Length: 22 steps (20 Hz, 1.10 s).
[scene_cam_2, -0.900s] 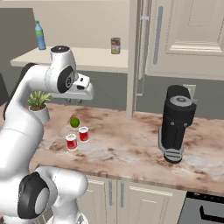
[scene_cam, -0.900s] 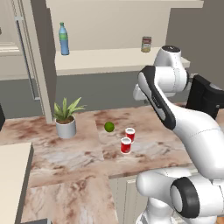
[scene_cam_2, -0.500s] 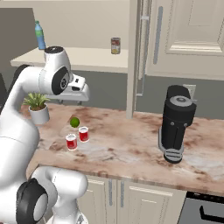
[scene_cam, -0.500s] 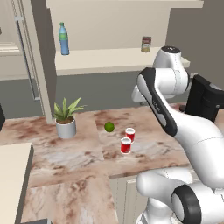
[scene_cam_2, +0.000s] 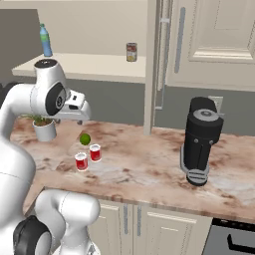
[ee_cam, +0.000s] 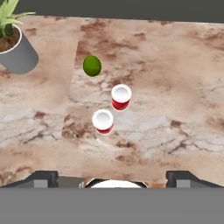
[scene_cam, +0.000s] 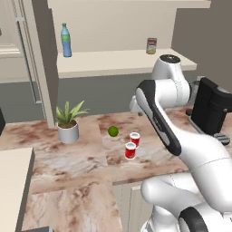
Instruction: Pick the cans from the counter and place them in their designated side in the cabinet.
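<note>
Two red cans with white tops stand upright side by side on the marbled counter (ee_cam: 175,87), one (ee_cam: 120,97) a little farther than the other (ee_cam: 103,121). From the base they show as the rear can (scene_cam: 134,139) (scene_cam_2: 95,152) and the front can (scene_cam: 130,150) (scene_cam_2: 81,161). My gripper (ee_cam: 113,179) hangs well above them, open, with nothing between its widely spread fingertips (ee_cam: 41,177). The hand (scene_cam_2: 74,105) hovers over the counter's back left area. Above, the beige cabinet shelf (scene_cam: 113,61) (scene_cam_2: 99,64) is open-fronted.
A green lime (ee_cam: 92,65) lies just behind the cans, and a potted plant (ee_cam: 15,48) stands to its left. On the shelf are a blue bottle (scene_cam: 66,41) and a tan-labelled can (scene_cam: 151,45). A black coffee machine (scene_cam_2: 200,139) stands at the counter's right.
The hand has swung slightly left and lower over the counter, and its jaws are open. The cans, lime and plant have not moved.
</note>
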Motion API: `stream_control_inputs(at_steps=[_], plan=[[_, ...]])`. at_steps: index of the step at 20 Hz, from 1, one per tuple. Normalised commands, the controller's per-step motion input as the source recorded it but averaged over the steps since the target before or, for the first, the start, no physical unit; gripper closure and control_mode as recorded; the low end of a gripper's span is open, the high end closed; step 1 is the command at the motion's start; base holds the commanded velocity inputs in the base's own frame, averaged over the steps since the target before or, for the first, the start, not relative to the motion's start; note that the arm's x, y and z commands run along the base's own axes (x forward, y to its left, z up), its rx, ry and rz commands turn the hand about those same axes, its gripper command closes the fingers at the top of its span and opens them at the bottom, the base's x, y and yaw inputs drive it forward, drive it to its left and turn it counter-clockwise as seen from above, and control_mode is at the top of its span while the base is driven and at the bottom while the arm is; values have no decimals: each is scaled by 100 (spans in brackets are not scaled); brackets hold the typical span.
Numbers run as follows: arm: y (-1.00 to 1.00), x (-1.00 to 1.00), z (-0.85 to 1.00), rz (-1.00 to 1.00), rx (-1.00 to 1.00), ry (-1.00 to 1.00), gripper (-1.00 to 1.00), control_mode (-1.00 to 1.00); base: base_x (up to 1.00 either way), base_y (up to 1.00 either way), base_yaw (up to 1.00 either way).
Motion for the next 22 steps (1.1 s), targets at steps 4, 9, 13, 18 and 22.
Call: stream_control_inputs(at_steps=[4,9,13,18,22], plan=[[24,0,-22,0,0,0,-100,-100,0,0,0],[18,0,-26,0,1,0,-100,-100,0,0,0],[11,0,-29,0,2,0,-100,-100,0,0,0],[6,0,-27,0,1,0,-100,-100,0,0,0],[0,5,-23,-1,0,0,-100,-100,0,0,0]])
